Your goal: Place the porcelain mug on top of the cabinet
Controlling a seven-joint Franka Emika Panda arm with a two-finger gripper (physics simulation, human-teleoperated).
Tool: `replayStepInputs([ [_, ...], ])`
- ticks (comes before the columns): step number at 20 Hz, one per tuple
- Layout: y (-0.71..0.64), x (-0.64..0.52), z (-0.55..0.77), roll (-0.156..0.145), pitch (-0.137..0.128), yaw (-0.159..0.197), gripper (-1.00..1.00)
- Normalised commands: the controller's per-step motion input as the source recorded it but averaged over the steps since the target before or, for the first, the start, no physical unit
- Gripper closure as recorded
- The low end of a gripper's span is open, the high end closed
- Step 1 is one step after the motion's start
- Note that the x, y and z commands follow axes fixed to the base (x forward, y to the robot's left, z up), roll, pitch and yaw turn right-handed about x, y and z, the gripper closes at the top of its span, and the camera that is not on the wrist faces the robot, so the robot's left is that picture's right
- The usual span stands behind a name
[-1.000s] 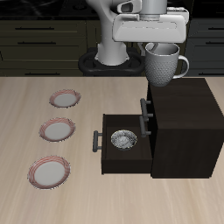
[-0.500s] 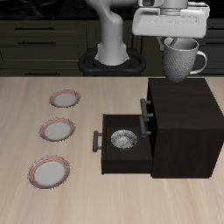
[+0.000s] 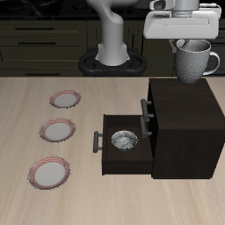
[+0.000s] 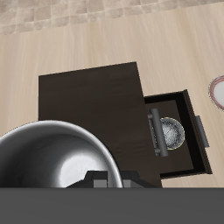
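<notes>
End effector (image 3: 187, 41) is clamped on the rim of the glossy grey-white porcelain mug (image 3: 197, 63), which is held upright, clear above the back of the boxy dark-brown wooden cabinet (image 3: 186, 123), so that it can be lowered flat onto the top.

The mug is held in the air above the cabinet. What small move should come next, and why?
Probably a slow, straight descent. The gripper holds the porcelain mug upright, clear above the cabinet; in the wrist view the mug hangs over the dark top, which looks bare. The open drawer with the small bowl lies off to the side, so nothing seems in the way.
</notes>
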Motion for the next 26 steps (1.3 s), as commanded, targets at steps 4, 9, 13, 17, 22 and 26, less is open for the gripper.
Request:
replayStepInputs([
  [4, 0.29, 0.11, -0.08, 0.021, 0.014, 0.005, 1.0],
  [9, 0.16, 0.12, -0.14, 0.006, 0.007, 0.023, 1.0],
  [13, -0.01, 0.15, -0.14, -0.006, -0.01, 0.04, 1.0],
  [17, -0.11, 0.17, -0.2, -0.025, 0.02, 0.018, 1.0],
  [22, -0.1, -0.06, 0.0, -0.006, -0.003, -0.005, -1.0],
  [26, -0.12, -0.01, 0.01, -0.011, -0.007, 0.005, -1.0],
])
